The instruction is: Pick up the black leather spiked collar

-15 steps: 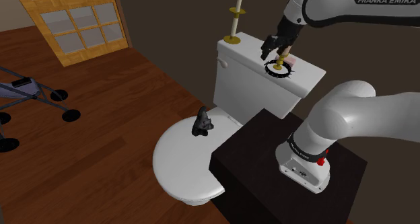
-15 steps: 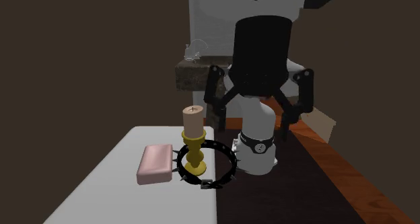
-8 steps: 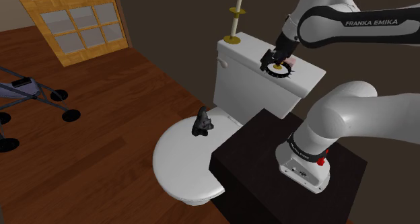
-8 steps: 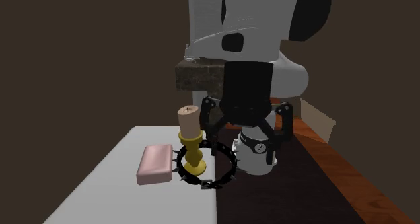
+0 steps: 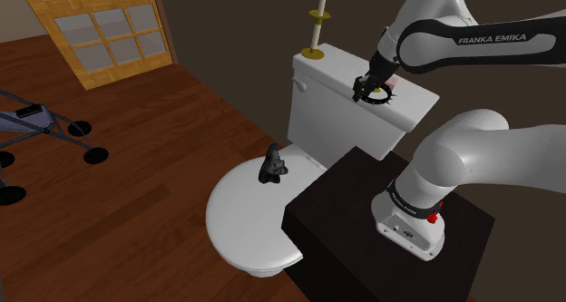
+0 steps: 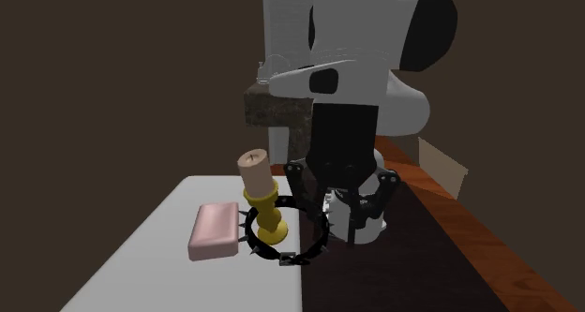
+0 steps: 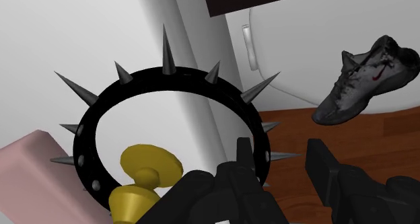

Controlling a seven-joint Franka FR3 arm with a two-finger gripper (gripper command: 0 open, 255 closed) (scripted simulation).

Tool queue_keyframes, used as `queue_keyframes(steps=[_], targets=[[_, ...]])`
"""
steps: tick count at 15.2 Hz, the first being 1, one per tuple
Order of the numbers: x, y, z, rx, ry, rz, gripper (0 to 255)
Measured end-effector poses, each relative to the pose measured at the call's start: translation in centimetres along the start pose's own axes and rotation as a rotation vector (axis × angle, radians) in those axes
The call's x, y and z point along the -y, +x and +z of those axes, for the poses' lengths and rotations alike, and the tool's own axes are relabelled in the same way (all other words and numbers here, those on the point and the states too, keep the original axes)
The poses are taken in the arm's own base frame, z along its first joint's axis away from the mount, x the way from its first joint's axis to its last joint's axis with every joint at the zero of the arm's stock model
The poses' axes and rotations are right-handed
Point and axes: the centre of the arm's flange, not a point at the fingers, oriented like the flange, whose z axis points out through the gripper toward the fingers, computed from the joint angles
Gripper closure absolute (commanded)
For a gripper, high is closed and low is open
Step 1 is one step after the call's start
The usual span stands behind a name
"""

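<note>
The black spiked collar [image 5: 378, 93] lies flat on the white toilet tank lid [image 5: 331, 69], near the lid's edge. It rings a yellow candlestick [image 6: 269, 212] that holds a leaning beige candle. My gripper [image 6: 339, 205] is down at the collar's rim, open. In the wrist view the collar [image 7: 173, 112] is a black ring with grey spikes, and my gripper [image 7: 283, 165] straddles its band, with one finger inside the ring beside the candlestick base [image 7: 145, 165] and one outside. I cannot tell whether the fingers touch the band.
A pink soap bar [image 6: 214, 230] lies against the collar on the lid [image 6: 159, 254]. A tall cream-white candle on a gold base [image 5: 317, 24] stands at the lid's far end. A dark shoe [image 5: 272, 164] rests on the toilet seat below. My dark stand [image 5: 345, 209] is beside the bowl.
My gripper has come down from above the lid to the collar's rim, with its fingers somewhat closer together. The candle now leans toward the second exterior view's left.
</note>
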Motion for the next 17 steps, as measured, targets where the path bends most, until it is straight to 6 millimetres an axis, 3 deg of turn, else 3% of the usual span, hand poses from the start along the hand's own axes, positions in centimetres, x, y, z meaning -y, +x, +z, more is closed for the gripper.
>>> queue_keyframes(steps=[8,17], targets=[[-0.1,0.2,-0.5,0.000,0.000,0.000,255],[0.0,1.2,-5.0,0.001,0.000,0.000,255]])
